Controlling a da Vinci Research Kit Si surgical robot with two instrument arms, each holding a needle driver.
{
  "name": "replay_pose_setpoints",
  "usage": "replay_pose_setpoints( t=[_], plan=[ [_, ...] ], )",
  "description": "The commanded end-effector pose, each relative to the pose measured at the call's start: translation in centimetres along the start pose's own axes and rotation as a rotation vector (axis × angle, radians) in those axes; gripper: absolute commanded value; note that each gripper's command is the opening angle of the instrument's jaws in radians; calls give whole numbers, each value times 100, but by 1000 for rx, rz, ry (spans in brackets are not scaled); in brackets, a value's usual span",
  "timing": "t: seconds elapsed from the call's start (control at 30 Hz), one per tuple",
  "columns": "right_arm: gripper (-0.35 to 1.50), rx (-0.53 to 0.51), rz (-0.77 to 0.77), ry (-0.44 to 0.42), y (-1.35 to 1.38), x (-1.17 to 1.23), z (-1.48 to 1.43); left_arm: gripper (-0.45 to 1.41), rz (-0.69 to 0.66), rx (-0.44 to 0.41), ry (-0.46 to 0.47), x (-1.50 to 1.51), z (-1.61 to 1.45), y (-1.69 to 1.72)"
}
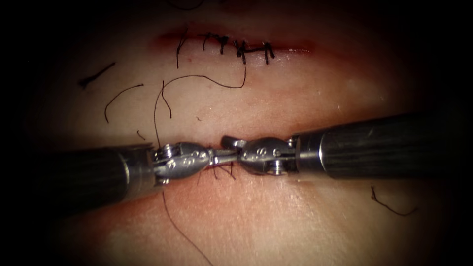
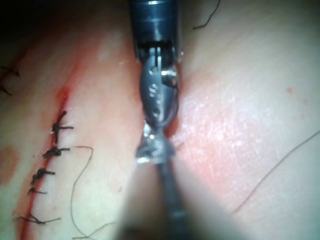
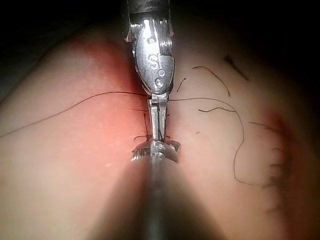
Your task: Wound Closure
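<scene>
Both steel pincers, left (image 1: 224,156) and right (image 1: 231,148), meet tip-to-tip on glistening tissue (image 1: 276,216); grip unclear.

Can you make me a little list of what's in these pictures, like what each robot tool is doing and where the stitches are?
left tool: tip meets the other tool's tip over the tissue; what its fingers hold cannot be told
right tool: comes in from the right; hold also unclear
needle: cannot tell where it is
stitches: dark row along the closed cut above the tools
thread: long strand looping from the stitches toward the left tool
cut ends of thread: scattered on the tissue
red fluid: along the cut
</scene>
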Motion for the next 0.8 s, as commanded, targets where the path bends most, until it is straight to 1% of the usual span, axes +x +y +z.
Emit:
replay_pose_setpoints(
  t=[0.03, 0.07, 0.1, 0.13, 0.17, 0.27, 0.37, 0.4, 0.47, 0.57, 0.63, 0.67, 0.73, 0.77, 0.8],
  plan=[
    [-1, 2, 1, 1, -6, -1, 6, -43, 0, -2, 1, -1, 9, 1],
    [111, -2, 2, 6, -4, -2, 8, -43, 0, -2, 1, -1, 8, 1],
    [111, -2, 2, 6, -4, -2, 8, -43, 0, -2, 1, -1, 8, 1],
    [130, -16, -2, 11, -3, -2, 9, -42, 0, -3, 1, -2, 8, 1],
    [146, -45, 19, 35, -3, -4, 8, -42, 1, -4, 2, -2, 6, 1],
    [148, -50, 18, 43, -4, -6, 4, -40, 1, -7, 3, -3, 4, 0],
    [148, -43, 30, 53, -6, -13, -10, -38, 2, -13, 4, -5, -2, -2],
    [148, -43, 30, 53, -6, -13, -10, -38, 2, -13, 4, -5, -2, -2],
    [148, -25, 29, 54, -7, -19, -25, -35, 3, -10, 1, -7, -7, -4],
    [148, -15, 24, 43, -12, -31, -52, -35, 6, -7, -2, -12, -13, -7],
    [148, -17, 27, 36, -12, -36, -64, -35, 7, -7, -3, -14, -15, -8],
    [148, -18, 30, 31, -12, -43, -78, -33, 9, -4, -5, -16, -18, -9],
    [148, -20, 29, 27, -11, -46, -83, -32, 9, -5, -5, -17, -19, -10],
    [148, -27, 38, 13, -9, -52, -91, -30, 9, -6, -5, -17, -20, -10],
    [148, -27, 38, 13, -9, -52, -91, -30, 9, -6, -5, -17, -20, -10]
  ],
)
